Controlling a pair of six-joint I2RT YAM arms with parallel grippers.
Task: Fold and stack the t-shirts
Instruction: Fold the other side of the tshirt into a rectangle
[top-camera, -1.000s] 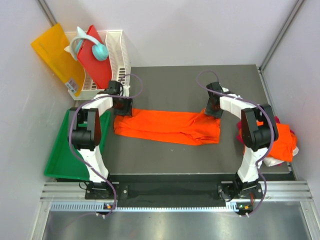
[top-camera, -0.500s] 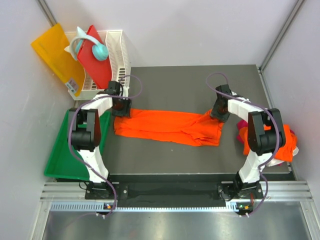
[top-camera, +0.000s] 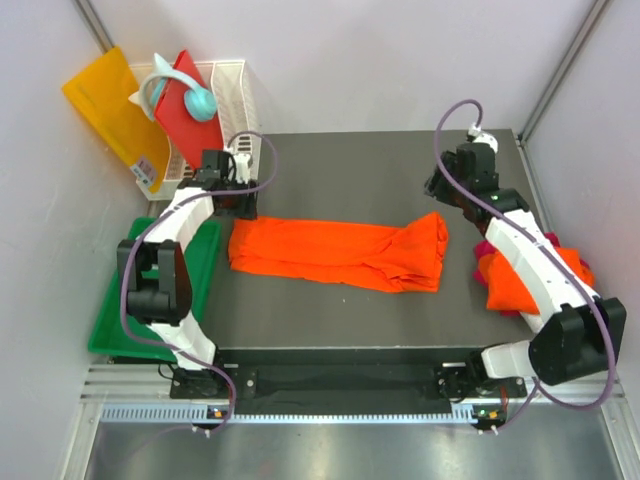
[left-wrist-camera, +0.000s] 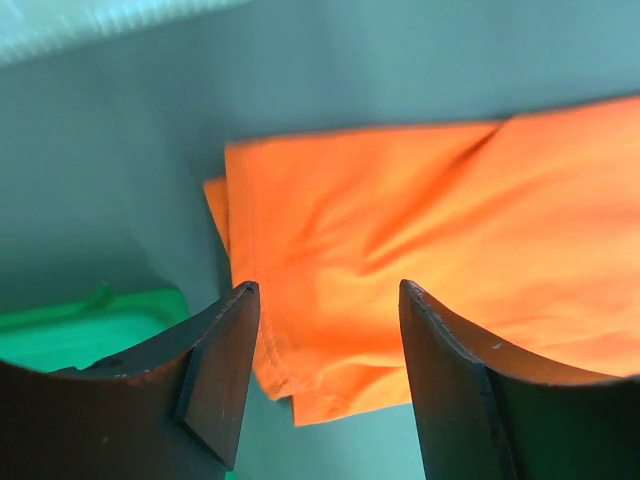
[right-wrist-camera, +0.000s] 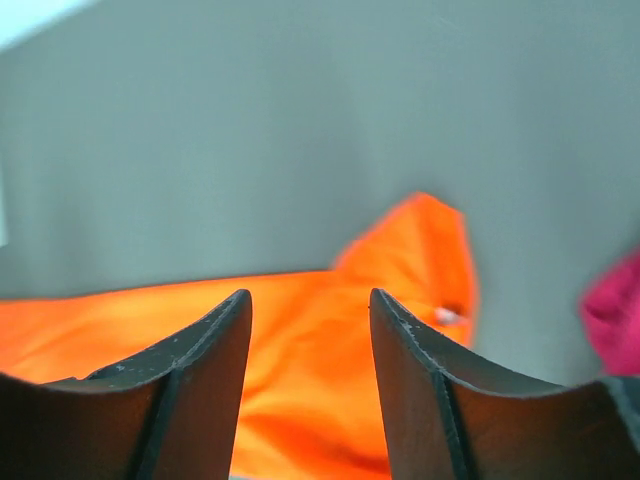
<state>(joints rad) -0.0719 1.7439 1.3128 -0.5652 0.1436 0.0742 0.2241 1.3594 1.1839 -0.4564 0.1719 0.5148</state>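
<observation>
T-shirts on the near right first: a crumpled heap (top-camera: 503, 290) of orange and magenta-pink cloth at the edge of the dark table (top-camera: 350, 325), with a green tray (top-camera: 110, 330) off the left side. Further in, an orange t-shirt (top-camera: 335, 250) lies folded into a long band across the table. The left gripper (left-wrist-camera: 325, 290) hangs over its left end, fingers apart and empty; the right gripper (right-wrist-camera: 310, 295) hovers beyond the right end, also apart and empty. At the far left, a white basket (top-camera: 240, 110) holds a red board (top-camera: 190, 120), with a yellow sheet (top-camera: 105, 105) beside it.
</observation>
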